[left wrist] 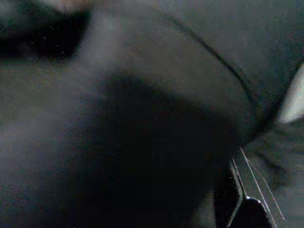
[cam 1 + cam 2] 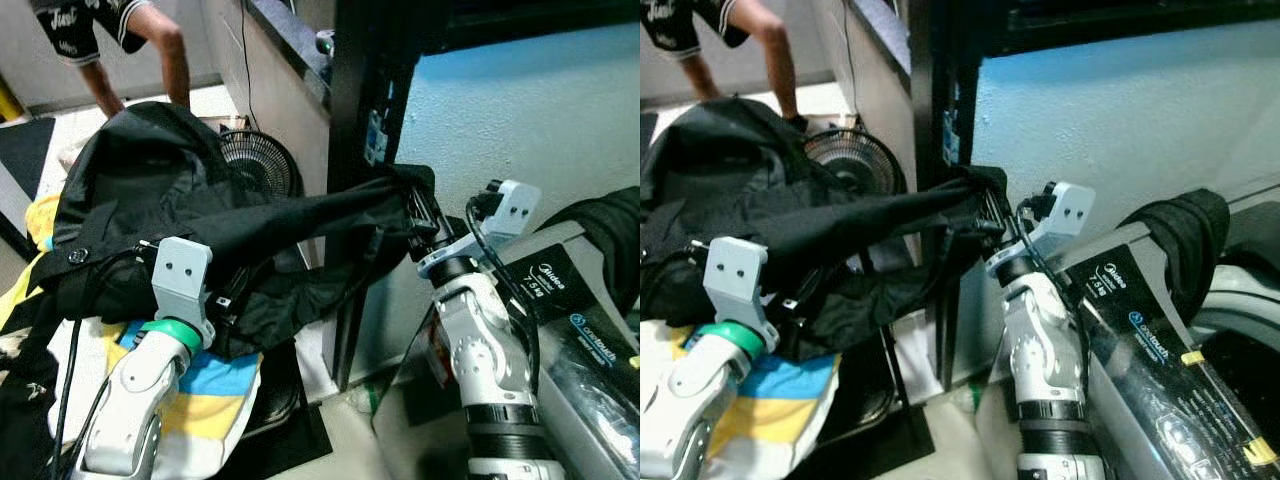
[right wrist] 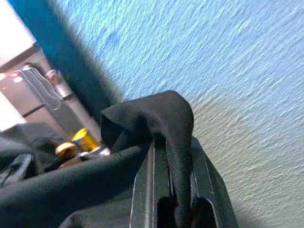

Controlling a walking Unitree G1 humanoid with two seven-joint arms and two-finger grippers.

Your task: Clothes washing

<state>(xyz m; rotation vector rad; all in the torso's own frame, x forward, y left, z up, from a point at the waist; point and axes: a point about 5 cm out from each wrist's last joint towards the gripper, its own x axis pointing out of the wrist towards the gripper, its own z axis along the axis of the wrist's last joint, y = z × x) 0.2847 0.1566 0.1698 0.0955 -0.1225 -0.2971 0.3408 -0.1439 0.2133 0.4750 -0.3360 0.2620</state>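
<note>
A large black jacket [image 2: 170, 190] hangs stretched between my two arms, left of the washing machine [image 2: 560, 290]. My right gripper [image 2: 420, 218] is raised beside the machine's left end and is shut on one edge of the jacket. In the right wrist view a black fold [image 3: 161, 118] sits pinched between the two fingers [image 3: 142, 190]. My left gripper [image 2: 225, 300] is lower, at the near side of the jacket, its fingers hidden by cloth. The left wrist view is dark, blurred black fabric [image 1: 142, 118]. A second black garment [image 2: 1180, 230] is draped over the machine's rim.
A yellow, blue and white cloth [image 2: 215, 390] lies below my left arm. A floor fan [image 2: 262, 165] stands behind the jacket. A black post [image 2: 365, 90] rises just past my right gripper, with a blue wall [image 2: 520, 110] behind. A person's legs [image 2: 165, 50] are at the far left.
</note>
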